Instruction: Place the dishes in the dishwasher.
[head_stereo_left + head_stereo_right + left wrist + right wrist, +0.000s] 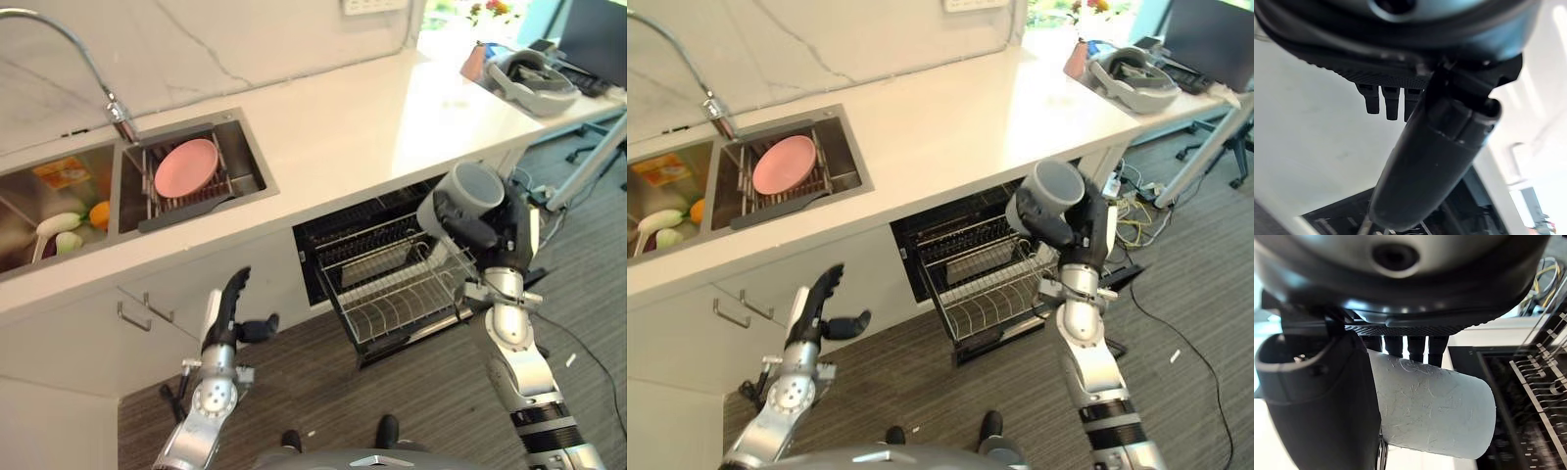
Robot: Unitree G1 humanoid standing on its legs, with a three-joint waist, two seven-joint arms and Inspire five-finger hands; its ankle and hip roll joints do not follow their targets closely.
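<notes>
Right hand (477, 227) curled round grey cup (466, 193), raised just above pulled-out dishwasher rack (397, 290). Left hand (231, 311) idle, fingers straight, low beside cabinet. Pink plate (186, 166) far left, in sink (243, 157).

I see the sink (245, 166) in the bench (372, 117), at the left, with a plate (185, 164) on a rack in it. The dishwasher rack (397, 289) sticks out under the bench, right of the sink. My right hand (470, 227) holds a cup (470, 188) above it.
</notes>
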